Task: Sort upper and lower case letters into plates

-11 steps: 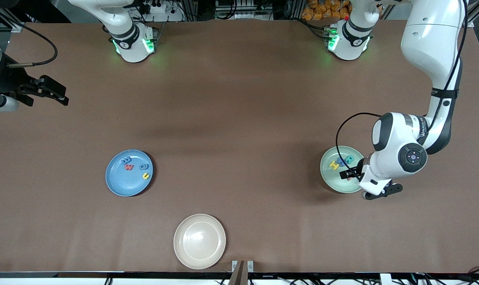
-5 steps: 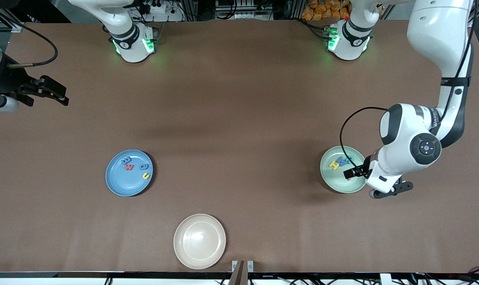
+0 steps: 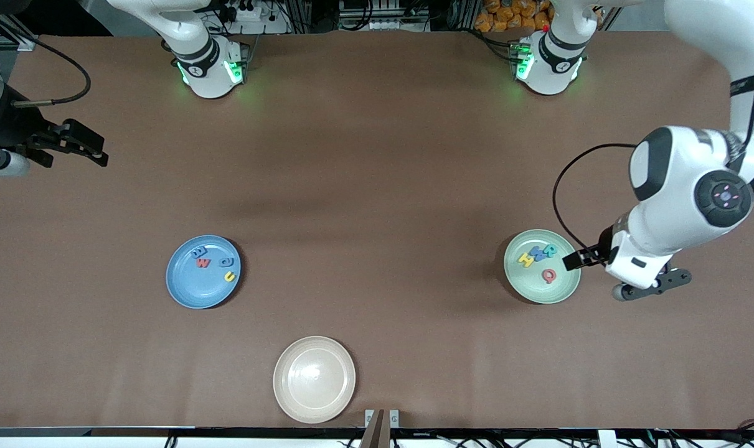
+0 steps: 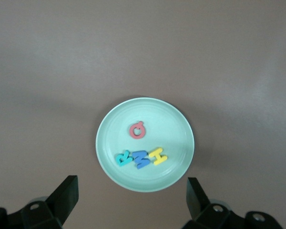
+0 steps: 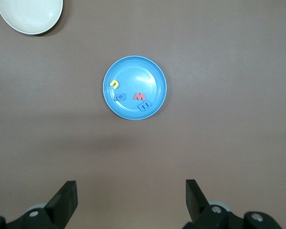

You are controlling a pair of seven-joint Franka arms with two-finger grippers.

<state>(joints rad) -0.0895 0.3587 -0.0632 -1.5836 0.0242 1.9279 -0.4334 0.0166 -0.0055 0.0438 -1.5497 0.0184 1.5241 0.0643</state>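
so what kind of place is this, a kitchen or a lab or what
Most likely a robotics lab, not a kitchen: two robot arms are bolted to a bare brown table, cables and metal framing run along the table's edge by their bases, and the only dishes are plastic plates such as the blue plate holding toy letters.

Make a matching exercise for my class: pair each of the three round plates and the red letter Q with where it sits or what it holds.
Column 1:
1. blue round plate
2. pale green round plate
3. cream-white round plate
4. red foam letter Q

Column 2:
A. holds no letters, nearest the front camera
B. lies apart from the row of three letters on the green plate
C. toward the right arm's end, with four letters
D. toward the left arm's end, with four letters

Pairs: 1-C, 2-D, 3-A, 4-B
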